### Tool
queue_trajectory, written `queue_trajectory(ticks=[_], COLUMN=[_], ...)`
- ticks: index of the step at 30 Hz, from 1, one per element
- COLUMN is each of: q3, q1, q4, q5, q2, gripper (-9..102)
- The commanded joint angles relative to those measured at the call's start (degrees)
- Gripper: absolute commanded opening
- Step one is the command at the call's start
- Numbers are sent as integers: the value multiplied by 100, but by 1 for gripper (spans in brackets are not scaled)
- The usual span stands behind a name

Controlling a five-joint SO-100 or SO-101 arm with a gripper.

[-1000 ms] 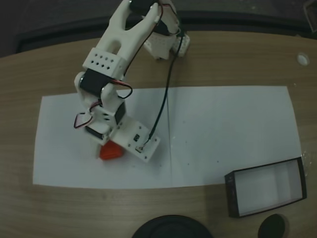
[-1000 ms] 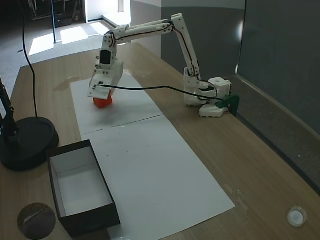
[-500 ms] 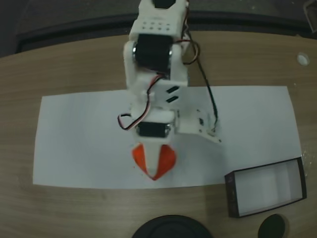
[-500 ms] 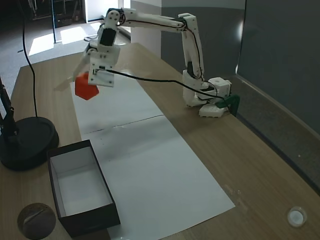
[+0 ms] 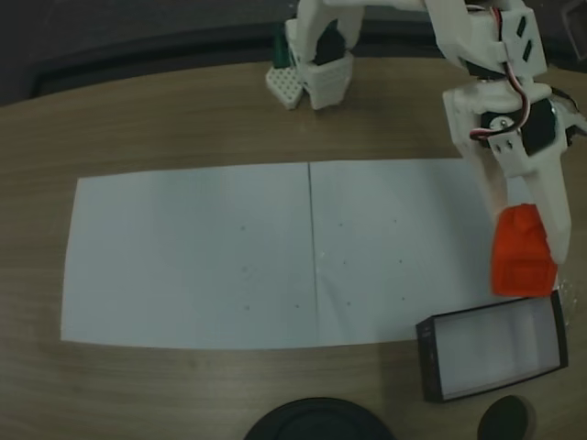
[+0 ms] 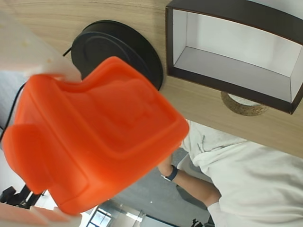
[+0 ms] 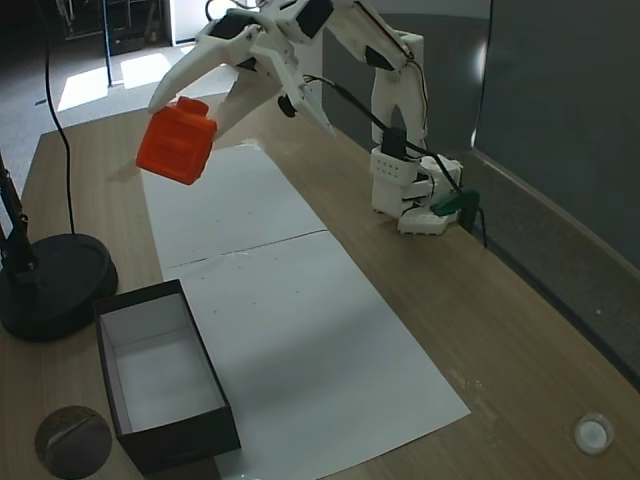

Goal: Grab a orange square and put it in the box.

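The orange square (image 5: 522, 262) is held in my gripper (image 5: 525, 246), which is shut on it. In a fixed view from the side the orange square (image 7: 177, 141) hangs high above the table's far left, with the gripper (image 7: 192, 112) clamped on its top. From above, it lies just past the far wall of the box (image 5: 429, 364), toward its right end. The box (image 7: 186, 440) has black walls and a white inside and stands at the table's near edge. In the wrist view the orange square (image 6: 94, 142) looms large, with the box (image 6: 222, 83) at upper right.
Two white paper sheets (image 5: 202, 257) cover the table's middle. A black round lamp base (image 5: 312, 422) and a small round black object (image 5: 506, 420) sit by the box. The arm's base (image 5: 312, 78) stands at the far edge. A person's white sleeve (image 6: 246, 175) shows in the wrist view.
The gripper lifted the orange square off the paper's left part and swung it across to the right, ending high near the box.
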Motion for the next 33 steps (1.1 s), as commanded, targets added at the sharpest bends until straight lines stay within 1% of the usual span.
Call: queue_trajectory(ticks=[1,6,13,23,33], q3=[-378,-378,-378,-387,-387], q1=[-35,9,-123,-141,-272], q4=[-378,-756,-791,-800,-1564], q5=[-26,-26,-18,-18,-18], q2=[-185,-853,-1626,-1890,-1881], gripper=[9,9,9,9,9])
